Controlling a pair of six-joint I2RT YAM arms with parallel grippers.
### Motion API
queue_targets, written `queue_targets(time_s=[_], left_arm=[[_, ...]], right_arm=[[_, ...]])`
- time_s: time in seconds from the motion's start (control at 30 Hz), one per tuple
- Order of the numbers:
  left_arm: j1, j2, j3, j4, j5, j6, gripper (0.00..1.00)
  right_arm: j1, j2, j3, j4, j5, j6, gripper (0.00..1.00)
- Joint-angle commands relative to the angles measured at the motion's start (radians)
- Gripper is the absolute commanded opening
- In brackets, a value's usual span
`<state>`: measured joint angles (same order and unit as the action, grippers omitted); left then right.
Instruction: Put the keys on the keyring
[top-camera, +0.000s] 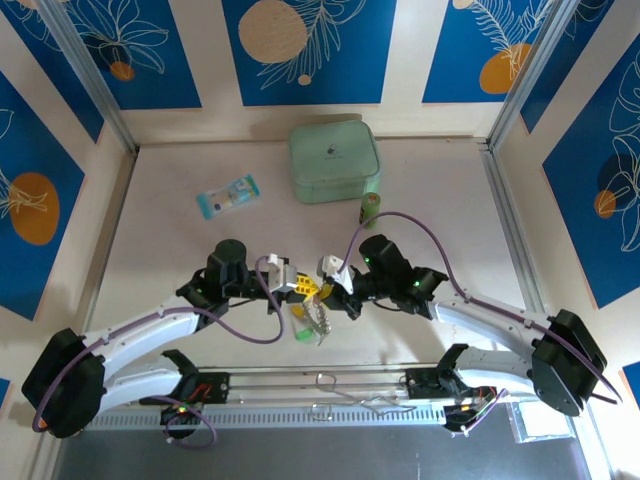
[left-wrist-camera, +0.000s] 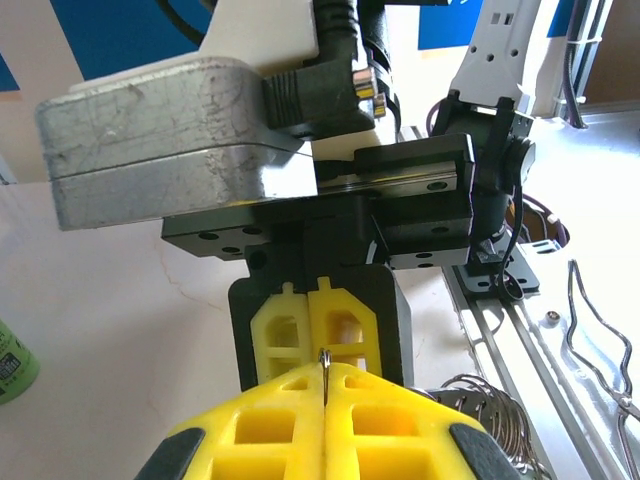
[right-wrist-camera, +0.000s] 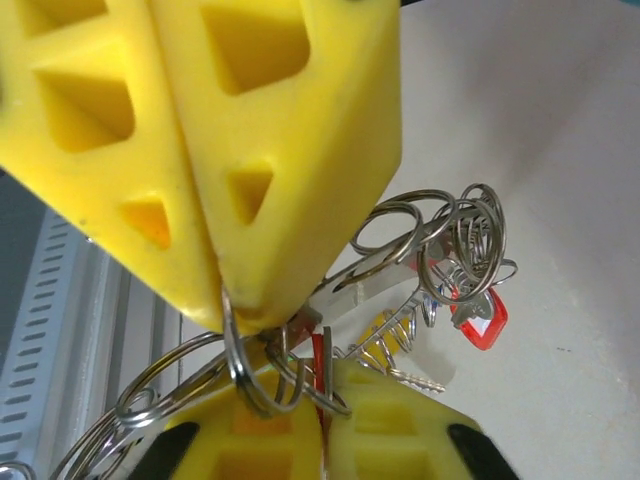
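The pale surface (top-camera: 170, 250) spreads out beneath me. The mint case (top-camera: 335, 162) sits at 12 o'clock from the spot where my two arms meet, well apart from it.

My left end effector (top-camera: 292, 288) comes in from 9 o'clock and my right end effector (top-camera: 322, 290) from 3 o'clock. They face each other tip to tip over the middle of the surface.

A blue-and-white packet (top-camera: 227, 196) lies at 10 o'clock from that meeting point. A green bottle (top-camera: 371, 207) sits at 1 o'clock, just beside the case's near right corner.

The keyring (right-wrist-camera: 236, 372) is a tangle of silvery loops strung between my tips. In the right wrist view my left end effector (right-wrist-camera: 222, 300) is clamped tight on one loop of it. The yellow fingers (right-wrist-camera: 290, 150) are pressed flat together and the wire comes out of their seam. From the left wrist the same thin wire pokes up out of the closed seam of my left end effector (left-wrist-camera: 325, 400).

My right end effector (right-wrist-camera: 322, 410) has its fingers close together, with ring wire crossing the tips and a red sliver in the seam. Whether it pinches anything I cannot tell.

The keys (top-camera: 312, 320) dangle at 6 o'clock under the tips, with a green key (top-camera: 303, 333) lowest. In the right wrist view a red key (right-wrist-camera: 480, 325) hangs among small rings at 2 o'clock from my right tips.
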<state>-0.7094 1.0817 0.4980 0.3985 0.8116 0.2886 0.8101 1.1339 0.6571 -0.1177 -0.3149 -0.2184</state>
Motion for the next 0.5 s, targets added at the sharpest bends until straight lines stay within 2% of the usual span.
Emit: queue_targets(time_s=[0.0, 0.07, 0.13, 0.3, 0.47], left_arm=[[-0.010, -0.012, 0.004, 0.057, 0.033, 0.002, 0.00], [-0.009, -0.016, -0.002, 0.059, 0.028, 0.005, 0.00], [-0.010, -0.016, -0.005, 0.059, 0.024, 0.004, 0.00], [-0.010, 0.020, -0.015, 0.113, 0.040, -0.041, 0.00], [-0.010, 0.059, -0.009, 0.172, 0.060, -0.083, 0.00]], right_arm=[[-0.014, -0.043, 0.009, -0.034, -0.005, -0.017, 0.29], [-0.028, -0.082, -0.017, -0.029, 0.018, -0.025, 0.36], [-0.042, -0.126, -0.032, -0.033, 0.015, -0.030, 0.37], [-0.055, -0.209, -0.051, -0.025, -0.063, -0.026, 0.37], [-0.054, -0.190, -0.049, 0.043, -0.078, 0.007, 0.32]])
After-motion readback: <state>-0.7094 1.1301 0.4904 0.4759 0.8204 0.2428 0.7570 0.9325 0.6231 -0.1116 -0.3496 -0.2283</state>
